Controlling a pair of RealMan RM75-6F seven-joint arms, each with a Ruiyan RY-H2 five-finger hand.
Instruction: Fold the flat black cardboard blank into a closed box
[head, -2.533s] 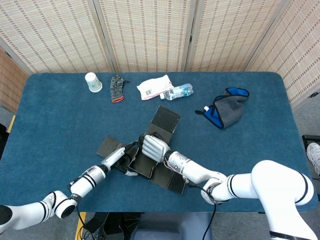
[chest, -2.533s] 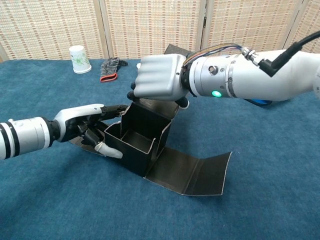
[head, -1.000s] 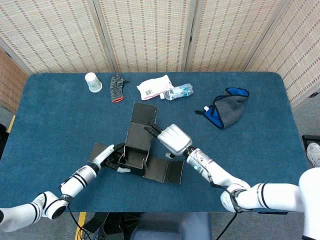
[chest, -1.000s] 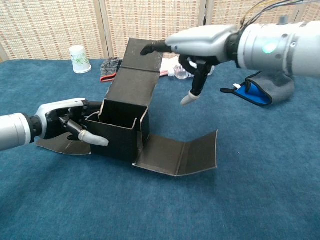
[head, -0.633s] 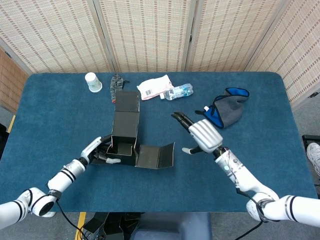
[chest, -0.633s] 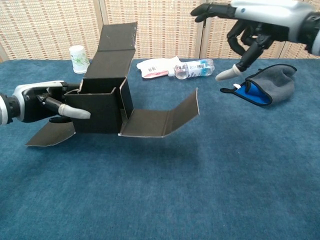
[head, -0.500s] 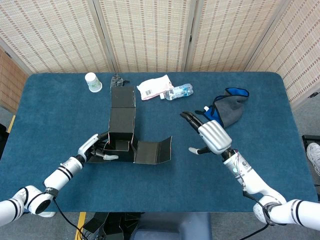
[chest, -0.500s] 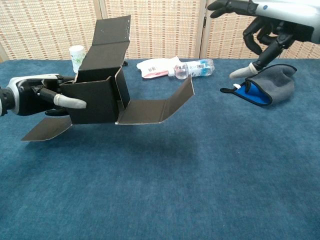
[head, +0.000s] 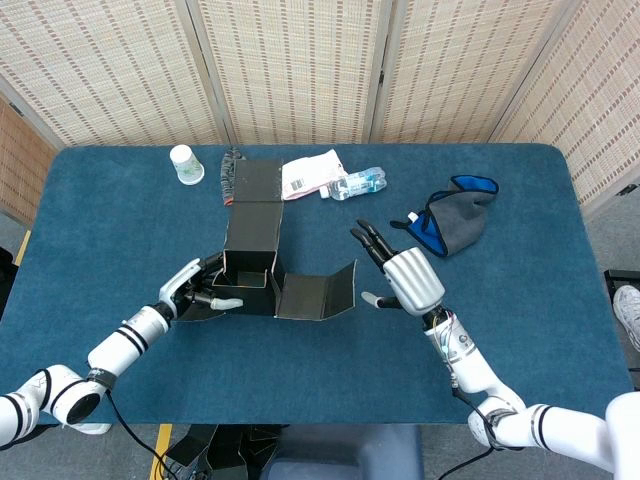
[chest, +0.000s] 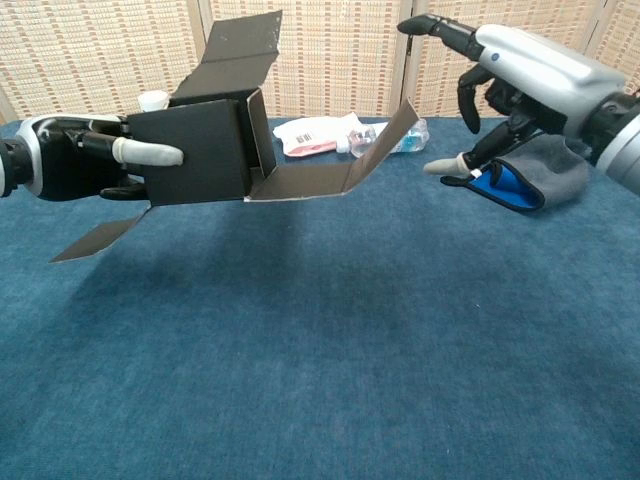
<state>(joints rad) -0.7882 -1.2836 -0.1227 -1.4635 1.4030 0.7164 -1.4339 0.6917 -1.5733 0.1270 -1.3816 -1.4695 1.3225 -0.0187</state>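
On a blue-carpeted bench (head: 120, 230) backed by woven folding screens (head: 290, 65), the left hand (chest: 75, 160) grips the half-folded black cardboard box (chest: 200, 150) by its side wall, holding it clear of the surface with flaps splayed. The right hand (chest: 515, 75) hangs beside it, fingers (head: 368, 243) spread and released. Behind lie one paper cup (head: 186, 164), one striped glove (head: 229, 172), one packet (head: 308, 172), one bottle (head: 356, 184) and one grey-blue cloth (head: 455, 215). Half a second earlier the box sat lower.
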